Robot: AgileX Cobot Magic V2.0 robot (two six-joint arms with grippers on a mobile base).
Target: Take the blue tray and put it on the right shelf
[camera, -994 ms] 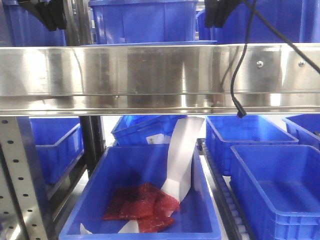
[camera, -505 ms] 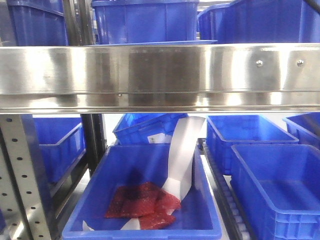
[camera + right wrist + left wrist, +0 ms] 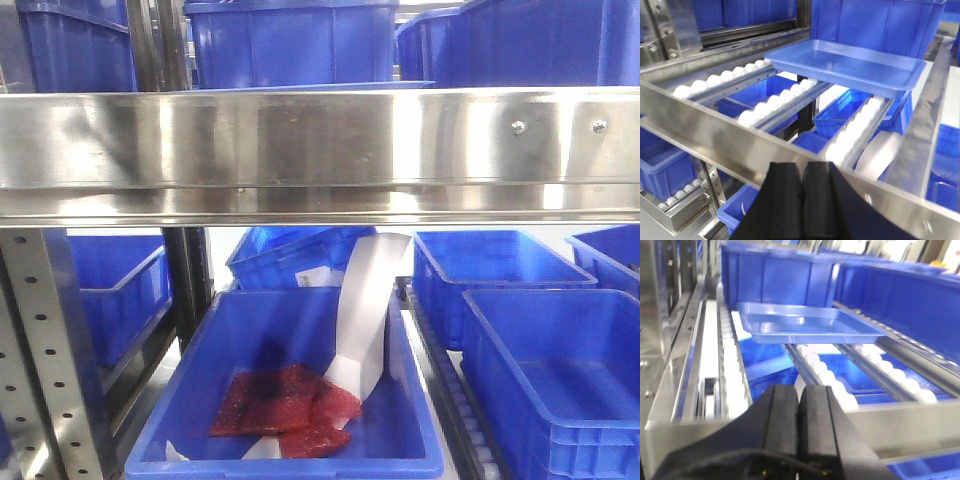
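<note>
Stainless steel roller lanes of the right shelf [image 3: 715, 390] carry the blue tray [image 3: 807, 322], which sits flat across the white rollers (placement looks done). Left gripper [image 3: 799, 425] hangs short of the rail, its black pads pressed together on nothing. Right gripper [image 3: 802, 200] likewise, closed and empty. Glossy plastic, low walls.

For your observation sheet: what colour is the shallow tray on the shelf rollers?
Light periwinkle blue tray, paler than the bins; clearest in the right wrist view.
</note>
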